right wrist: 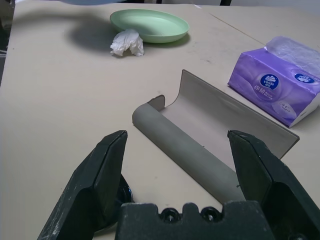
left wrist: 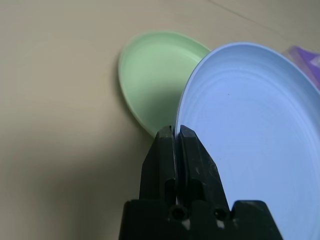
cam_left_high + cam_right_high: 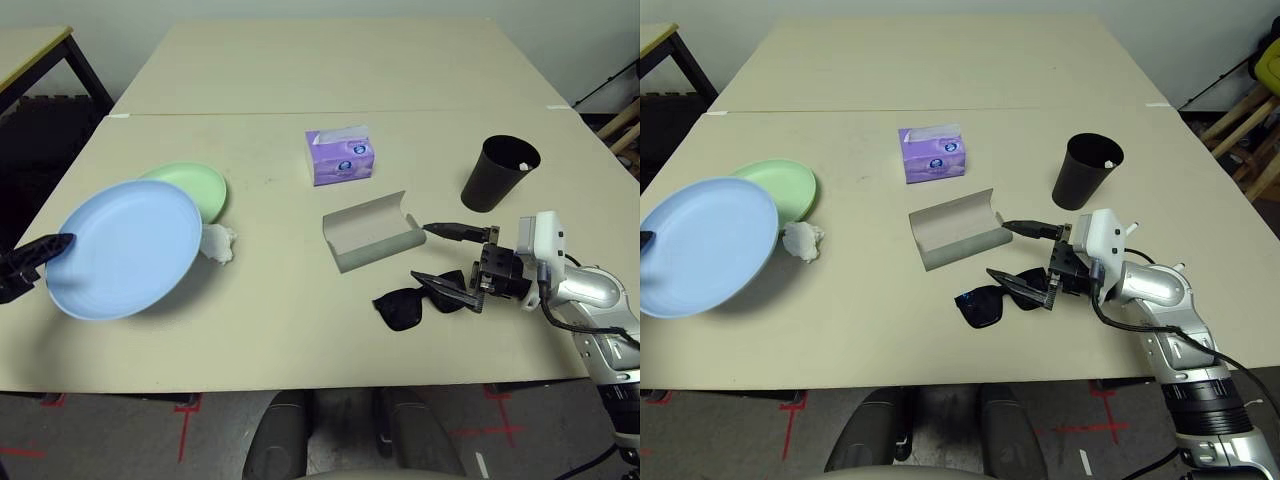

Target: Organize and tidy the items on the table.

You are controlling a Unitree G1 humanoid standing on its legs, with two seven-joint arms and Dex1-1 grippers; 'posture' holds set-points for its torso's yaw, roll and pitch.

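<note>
Beige table: left pincer clamps round light blue plate rim; right pincer gapes empty.

- The light blue plate is covering the near part of the pale green plate, and its lifted edge is hiding a bit of the crumpled white tissue wad
- The left gripper is running off the picture's left edge in the left eye view (its arm is not showing)
- The black sunglasses are lying partly under the right gripper, so one temple is going out of sight
- Something small and white is sitting inside the black tapered cup, too small to tell
- The print on the purple tissue pack is too small to read
</note>
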